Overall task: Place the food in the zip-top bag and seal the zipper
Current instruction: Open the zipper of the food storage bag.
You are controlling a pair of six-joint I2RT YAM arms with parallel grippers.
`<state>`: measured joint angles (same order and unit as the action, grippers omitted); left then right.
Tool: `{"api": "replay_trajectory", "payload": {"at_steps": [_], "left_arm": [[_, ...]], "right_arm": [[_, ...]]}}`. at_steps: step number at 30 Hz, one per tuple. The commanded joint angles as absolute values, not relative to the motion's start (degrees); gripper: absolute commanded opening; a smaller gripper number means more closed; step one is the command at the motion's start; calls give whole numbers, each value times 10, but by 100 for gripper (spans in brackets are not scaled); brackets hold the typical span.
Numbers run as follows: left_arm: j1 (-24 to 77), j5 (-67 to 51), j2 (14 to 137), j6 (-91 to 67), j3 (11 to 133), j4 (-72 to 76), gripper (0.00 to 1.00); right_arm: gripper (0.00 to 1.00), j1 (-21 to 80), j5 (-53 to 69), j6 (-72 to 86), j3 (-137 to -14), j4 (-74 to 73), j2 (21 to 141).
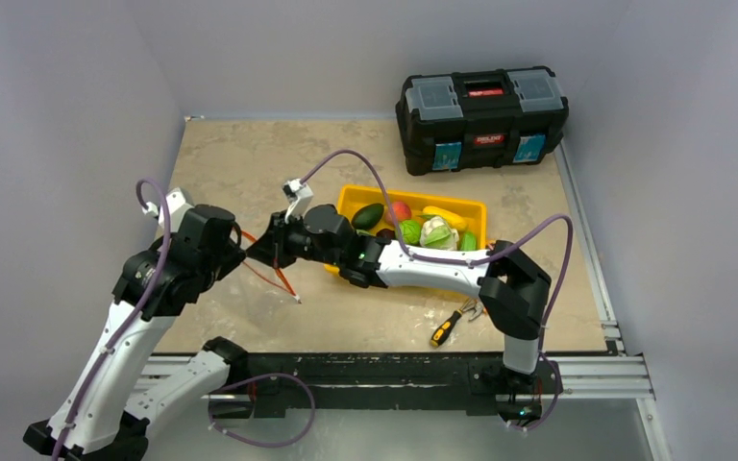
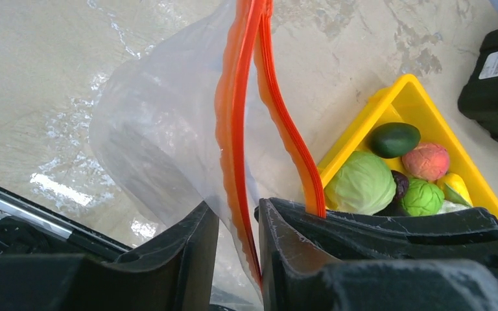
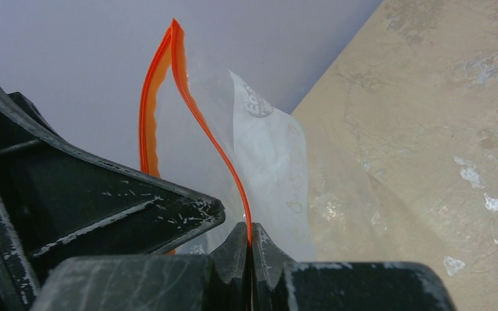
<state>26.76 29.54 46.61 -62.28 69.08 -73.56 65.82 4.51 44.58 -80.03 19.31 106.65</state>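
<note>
The clear zip-top bag (image 2: 155, 142) hangs between my two grippers, left of the yellow tray (image 1: 473, 207). Its red-orange zipper (image 2: 237, 110) is parted into two strips. My left gripper (image 2: 237, 214) is open, with one strip running through the gap and lying against the right finger (image 2: 285, 253). My right gripper (image 3: 251, 233) is shut on the other strip (image 3: 198, 110) of the bag (image 3: 269, 155). The food sits in the tray (image 2: 389, 103): cabbage (image 2: 361, 184), avocado (image 2: 394, 139), a red piece (image 2: 426, 161), cauliflower (image 1: 437, 233). In the top view the grippers (image 1: 240, 252) (image 1: 264, 248) nearly meet.
A black toolbox (image 1: 482, 117) stands at the table's back right. A screwdriver (image 1: 445, 328) and pliers (image 1: 471, 309) lie near the front edge, below my right forearm. Grey walls close in the left and back. A metal rail runs along the near edge.
</note>
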Motion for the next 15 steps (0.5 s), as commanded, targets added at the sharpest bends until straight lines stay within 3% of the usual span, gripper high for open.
{"api": "replay_trajectory", "payload": {"at_steps": [1, 9, 15], "left_arm": [[267, 318, 469, -585, 681, -694, 28], [232, 304, 478, -431, 669, -611, 0], [191, 200, 513, -224, 672, -521, 0]], "right_arm": [[0, 655, 49, 451, -830, 221, 1068], [0, 619, 111, 552, -771, 331, 1089], [0, 599, 143, 573, -744, 350, 1117]]}}
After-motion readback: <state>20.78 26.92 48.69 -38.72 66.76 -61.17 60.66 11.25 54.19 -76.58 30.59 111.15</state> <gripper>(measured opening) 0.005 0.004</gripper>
